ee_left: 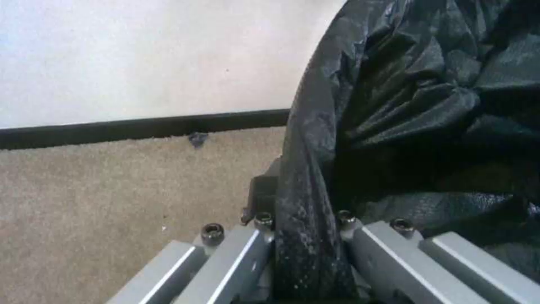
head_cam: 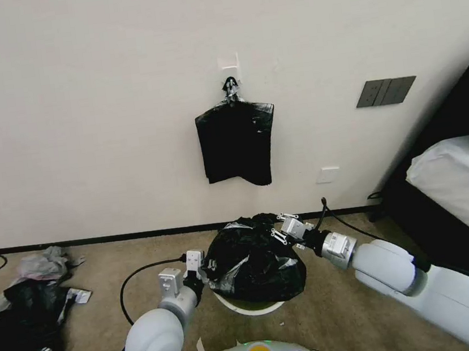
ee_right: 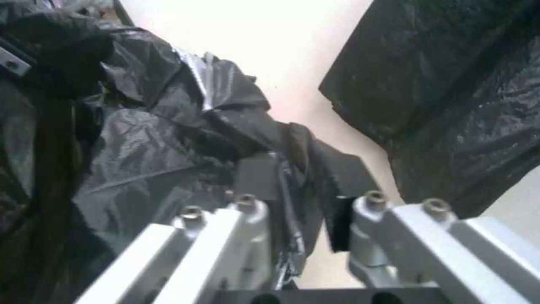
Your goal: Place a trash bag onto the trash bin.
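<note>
The trash bag (head_cam: 255, 264) sits bunched over the trash bin (head_cam: 249, 308), stretched left to right between both arms. Left gripper (head_cam: 199, 265) has its jaws closed on the bag's edge; right gripper's jaws are still closing around it.

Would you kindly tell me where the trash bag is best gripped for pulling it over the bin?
Probably the trash bag by its bunched edges, from opposite sides, as the left gripper holds it and the right gripper is closing on it; the middle billows slack over the trash bin.

Soft even daylight (blurry wrist views)
</note>
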`<state>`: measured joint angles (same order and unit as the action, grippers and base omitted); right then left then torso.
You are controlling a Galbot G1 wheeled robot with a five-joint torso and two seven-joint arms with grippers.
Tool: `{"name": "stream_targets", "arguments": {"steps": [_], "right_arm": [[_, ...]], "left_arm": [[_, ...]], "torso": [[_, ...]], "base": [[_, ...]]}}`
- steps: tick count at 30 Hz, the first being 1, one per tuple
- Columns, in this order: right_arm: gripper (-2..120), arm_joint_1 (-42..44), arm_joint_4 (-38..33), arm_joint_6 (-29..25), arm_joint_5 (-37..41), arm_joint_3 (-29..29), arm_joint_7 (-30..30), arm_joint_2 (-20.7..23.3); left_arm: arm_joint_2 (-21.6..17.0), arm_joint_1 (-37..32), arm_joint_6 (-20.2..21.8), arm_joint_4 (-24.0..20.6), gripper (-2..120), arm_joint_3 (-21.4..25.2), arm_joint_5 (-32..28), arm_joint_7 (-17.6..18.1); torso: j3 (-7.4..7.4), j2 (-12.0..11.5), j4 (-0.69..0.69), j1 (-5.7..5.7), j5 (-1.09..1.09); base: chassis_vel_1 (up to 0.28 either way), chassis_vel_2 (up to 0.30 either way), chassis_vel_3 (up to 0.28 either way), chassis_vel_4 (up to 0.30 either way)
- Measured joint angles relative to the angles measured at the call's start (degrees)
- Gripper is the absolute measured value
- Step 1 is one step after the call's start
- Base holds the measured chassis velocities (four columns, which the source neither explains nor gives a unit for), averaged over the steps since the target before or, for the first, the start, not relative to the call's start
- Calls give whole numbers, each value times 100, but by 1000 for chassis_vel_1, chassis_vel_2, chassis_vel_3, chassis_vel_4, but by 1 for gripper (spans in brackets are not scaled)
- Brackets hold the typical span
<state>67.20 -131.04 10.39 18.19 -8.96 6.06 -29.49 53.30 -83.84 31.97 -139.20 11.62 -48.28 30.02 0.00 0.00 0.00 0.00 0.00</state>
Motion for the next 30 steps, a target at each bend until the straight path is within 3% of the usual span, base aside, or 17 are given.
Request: {"name": "stream_targets", "arguments": {"steps": [4, 13, 30], "right_arm": [[0, 21, -29, -35, 79, -19, -3, 4], [0, -19, -76, -36, 571, -72, -64, -4], [0, -626, 463, 451, 2727, -40, -80, 232]], "left_arm": [[-12, -2, 3, -5, 1, 5, 16, -1], [-34, -62, 2, -17, 1, 6, 201, -146], [-148, -385, -676, -79, 1, 96, 1996, -1428]], "torso": [[0, 0, 0, 0, 0], [0, 0, 1, 0, 0], [0, 0, 1, 0, 0]], "base": [[0, 0, 0, 0], [0, 0, 0, 0], [0, 0, 0, 0]]}}
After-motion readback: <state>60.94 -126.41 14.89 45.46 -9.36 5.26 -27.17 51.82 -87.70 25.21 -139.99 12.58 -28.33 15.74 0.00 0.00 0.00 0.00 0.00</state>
